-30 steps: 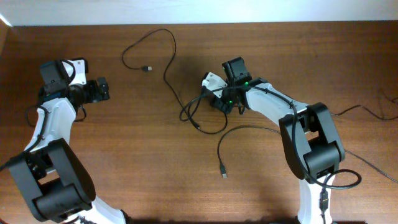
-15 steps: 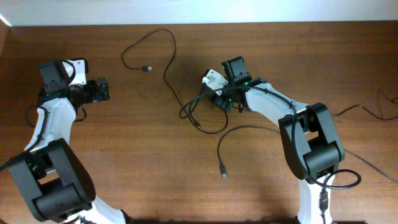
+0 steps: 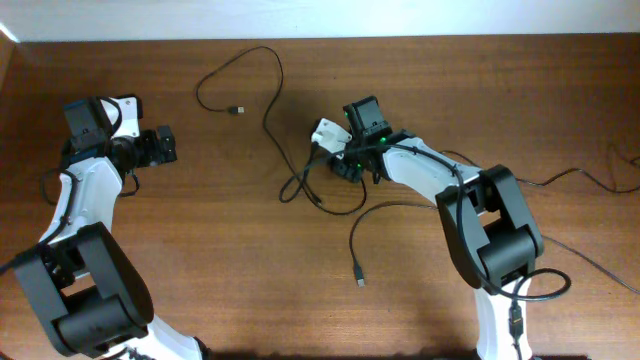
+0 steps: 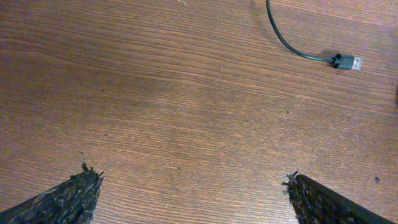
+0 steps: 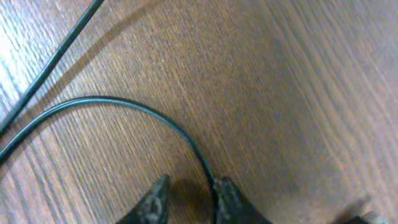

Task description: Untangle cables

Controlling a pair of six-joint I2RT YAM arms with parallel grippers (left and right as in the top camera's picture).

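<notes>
Your right gripper [image 3: 320,150] is shifting left, dragging cable loop [image 3: 296,186] along; left gripper [image 3: 163,145] is hovering well apart.
Left wrist: fingers [image 4: 68,199] are gaping wide, gripping nothing; USB plug [image 4: 348,61] is lying on wooden table [image 4: 186,93].
Right wrist: fingers [image 5: 155,202] are nearly closing around cable [image 5: 124,106].

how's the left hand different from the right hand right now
The left hand has its fingers spread wide with only bare wood between them; the right hand has its fingers nearly together, closing on a thin black cable. The left hand sits at the far left of the table, with a cable plug lying untouched ahead of it; the right hand is at the middle. Both have dark fingers and point down at the wood.
</notes>
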